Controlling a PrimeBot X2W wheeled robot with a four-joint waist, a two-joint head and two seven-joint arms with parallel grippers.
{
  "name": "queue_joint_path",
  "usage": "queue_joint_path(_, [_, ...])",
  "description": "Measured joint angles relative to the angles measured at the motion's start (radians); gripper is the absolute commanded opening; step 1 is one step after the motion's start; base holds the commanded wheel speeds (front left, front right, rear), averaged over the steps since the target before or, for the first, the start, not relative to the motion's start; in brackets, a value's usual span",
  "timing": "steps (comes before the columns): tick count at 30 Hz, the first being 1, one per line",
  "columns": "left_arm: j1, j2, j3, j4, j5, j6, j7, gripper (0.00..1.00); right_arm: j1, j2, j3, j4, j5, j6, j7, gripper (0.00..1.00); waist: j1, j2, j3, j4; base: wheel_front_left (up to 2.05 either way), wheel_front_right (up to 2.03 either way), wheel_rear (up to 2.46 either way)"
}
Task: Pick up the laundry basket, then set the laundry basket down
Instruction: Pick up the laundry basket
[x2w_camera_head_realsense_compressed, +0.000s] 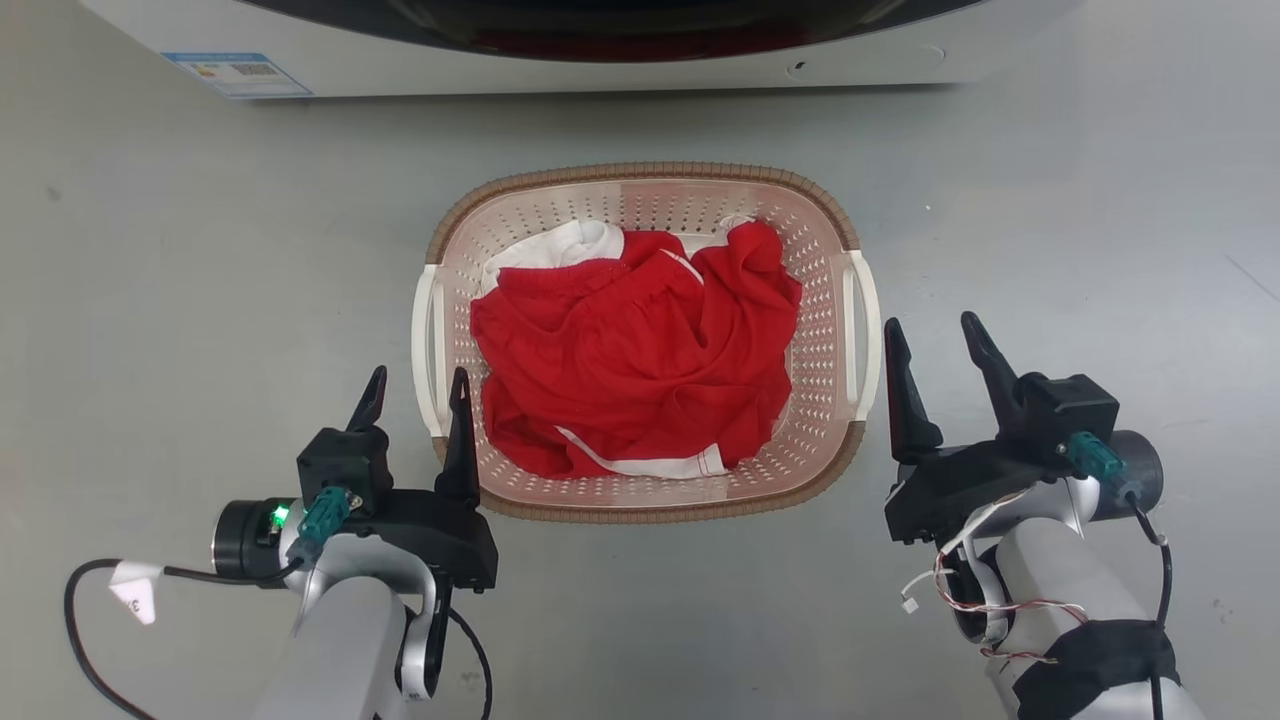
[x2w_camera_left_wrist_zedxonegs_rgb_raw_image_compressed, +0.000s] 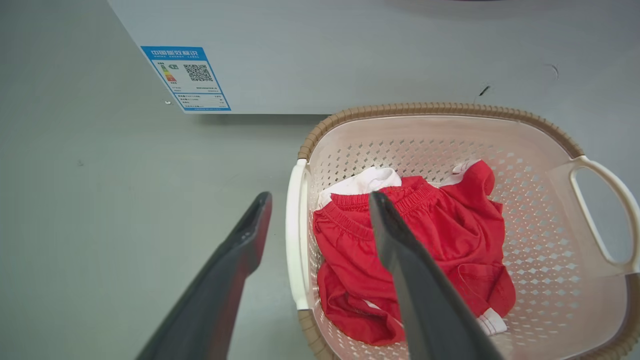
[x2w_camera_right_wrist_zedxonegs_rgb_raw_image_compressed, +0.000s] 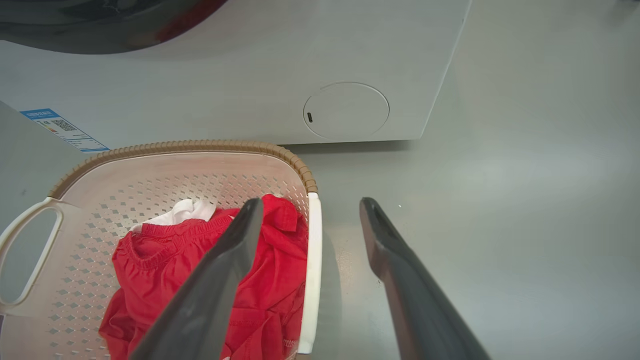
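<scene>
- The basket (x2w_camera_head_realsense_compressed: 650, 172) is sitting on the floor (x2w_camera_head_realsense_compressed: 200, 250), just in front of the washer (x2w_camera_head_realsense_compressed: 600, 50). It is not lifted yet.
- Red clothes (x2w_camera_head_realsense_compressed: 640, 350) are lying inside it, so it is probably weighing a bit more.
- The left handle (x2w_camera_head_realsense_compressed: 428, 340) and right handle (x2w_camera_head_realsense_compressed: 866, 330) are sticking out, making good spots for grabbing.
- The left gripper (x2w_camera_head_realsense_compressed: 419, 380) is hovering at the left handle, spread wide and holding nothing, with one finger on each side of it.
- The right gripper (x2w_camera_head_realsense_compressed: 931, 325) is doing the same at the right handle.
- I think both are getting ready to squeeze together, so the basket is not tipping.
</scene>
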Motion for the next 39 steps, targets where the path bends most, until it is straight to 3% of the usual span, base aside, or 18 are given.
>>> queue_joint_path(30, [-0.234,-0.006,-0.028,0.287,-0.051,-0.018,0.005,1.00,-0.224,-0.006,0.096,0.231,0.029,0.009,0.000,1.00,0.0000,-0.0001,0.164,0.023,0.00,0.00,0.00])
queue_joint_path(39, [-0.278,-0.007,-0.073,0.348,-0.077,-0.036,0.015,1.00,-0.269,-0.007,0.133,0.329,0.088,-0.010,0.020,1.00,-0.0001,-0.0002,0.182,0.036,0.00,0.00,0.00])
